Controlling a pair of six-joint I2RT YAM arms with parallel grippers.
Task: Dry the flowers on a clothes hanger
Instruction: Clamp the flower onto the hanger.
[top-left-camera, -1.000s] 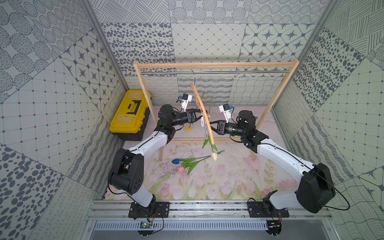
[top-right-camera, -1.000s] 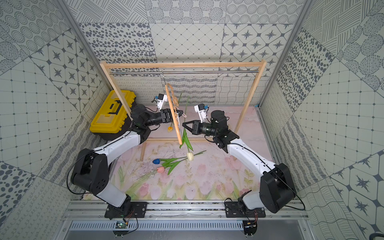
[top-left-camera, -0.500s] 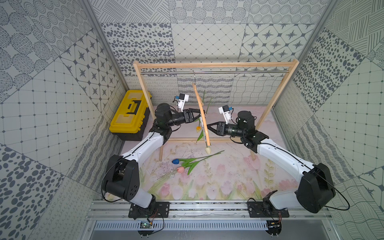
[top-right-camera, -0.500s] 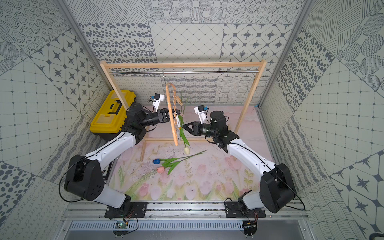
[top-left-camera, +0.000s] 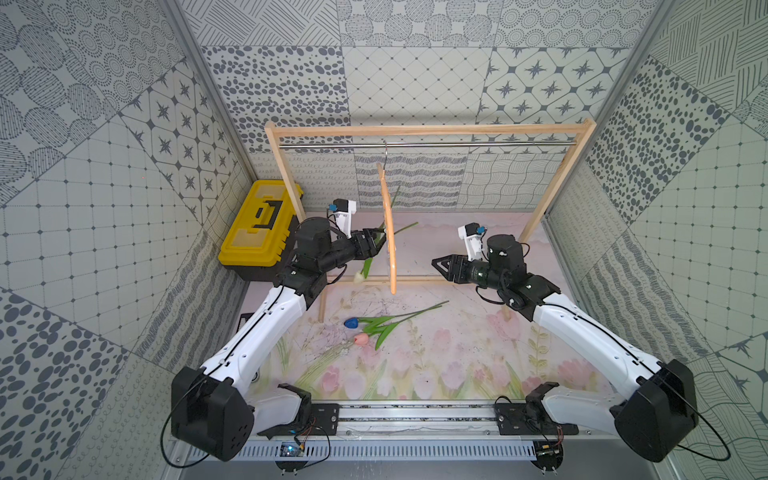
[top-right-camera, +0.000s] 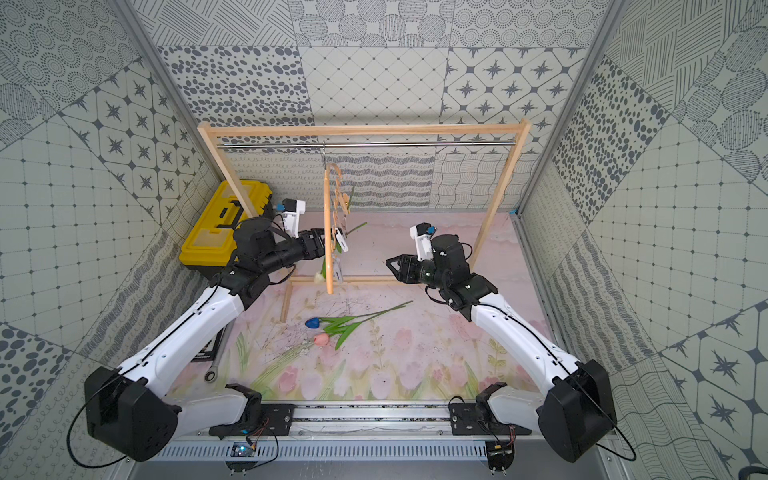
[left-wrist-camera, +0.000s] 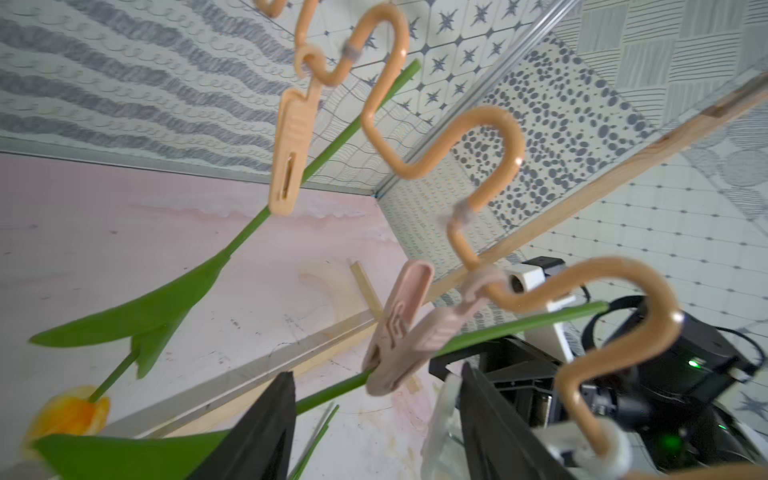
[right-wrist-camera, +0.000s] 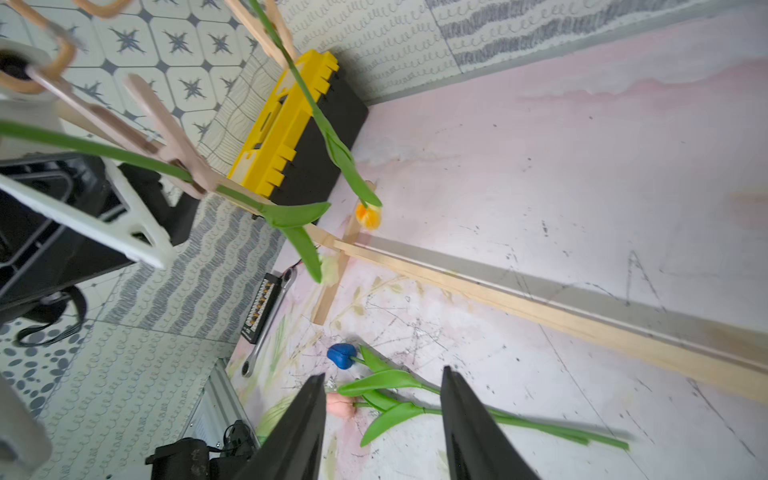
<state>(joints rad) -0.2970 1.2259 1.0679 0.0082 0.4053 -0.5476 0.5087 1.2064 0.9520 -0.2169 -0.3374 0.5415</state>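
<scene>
wooden clothes hanger (top-left-camera: 390, 232): hangs by its metal hook from the steel rod (top-left-camera: 457, 144) of the wooden frame (top-left-camera: 428, 129), seen edge-on in both top views, above the back half of the floral mat (top-left-camera: 457, 353)
yellow tulip (left-wrist-camera: 68, 415): hangs head down, its stem caught in a peach clip (left-wrist-camera: 289, 145) on the hanger's wavy rail
cream tulip (top-left-camera: 358, 277): hangs head down beside the yellow one, its stem caught in a pink clip (left-wrist-camera: 399, 332)
blue tulip (top-left-camera: 351, 323) and pink tulip (top-left-camera: 360, 339): lie flat side by side near the middle of the mat, heads toward its left edge, stems toward its right edge
left gripper (top-left-camera: 377, 243): raised just beside the hanger; jaws stand apart, a pale clip hangs between them, and whether they touch it cannot be told
right gripper (top-left-camera: 435, 264): raised over the right half of the mat, well apart from the hanger and pointing at it; jaws parted, nothing between them
yellow toolbox (top-left-camera: 259, 226): by the back left corner of the mat, behind the left arm
</scene>
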